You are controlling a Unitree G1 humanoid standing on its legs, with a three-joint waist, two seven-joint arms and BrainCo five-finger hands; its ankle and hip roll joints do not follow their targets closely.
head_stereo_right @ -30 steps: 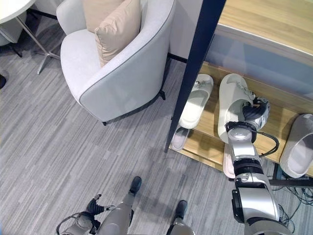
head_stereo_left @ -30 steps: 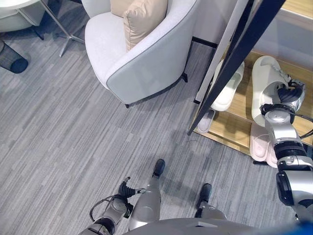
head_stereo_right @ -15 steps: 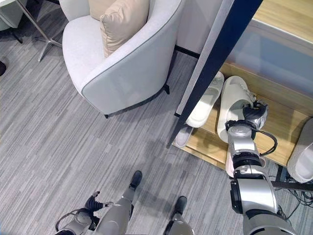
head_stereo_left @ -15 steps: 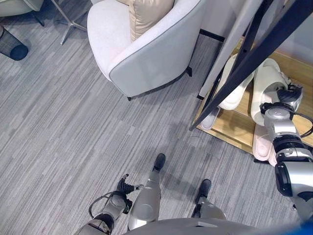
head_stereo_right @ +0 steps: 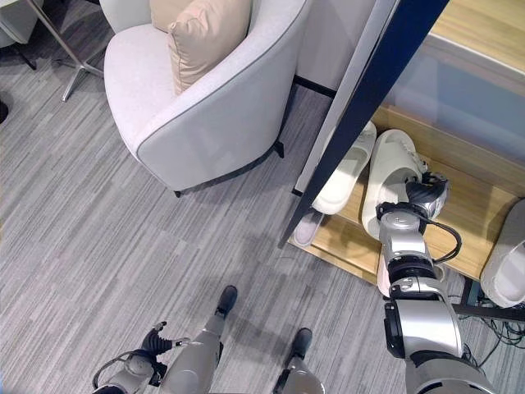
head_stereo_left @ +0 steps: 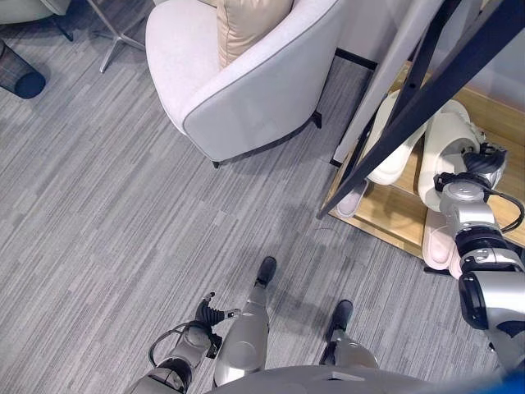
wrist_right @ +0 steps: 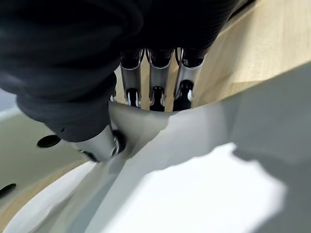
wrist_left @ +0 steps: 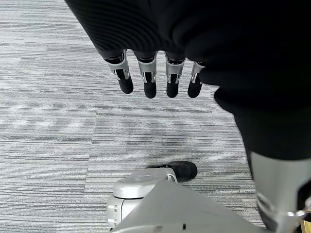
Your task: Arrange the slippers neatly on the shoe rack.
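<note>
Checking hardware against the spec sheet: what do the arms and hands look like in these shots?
Both arms are silver-grey metal shells with dark bands at the joints. The right hand has a dark ribbed cover over its back and wrist, with a black cable looping beside the forearm. The left hand has the same dark ribbed cover, and a row of silver fingers ending in rounded dark tips.

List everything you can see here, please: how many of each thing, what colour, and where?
Slippers: at least four, off-white: two side by side on the wooden shelf, one at the right edge, others on the lower shelf.
Shoe rack: one, light wood, dark frame, right.
Armchair: one, pale grey, top centre.
Cushions: two, beige, on the armchair.
Floor: grey carpet.
Right hand: gripping the second slipper's edge.
Left hand: open, hanging over the floor.
</note>
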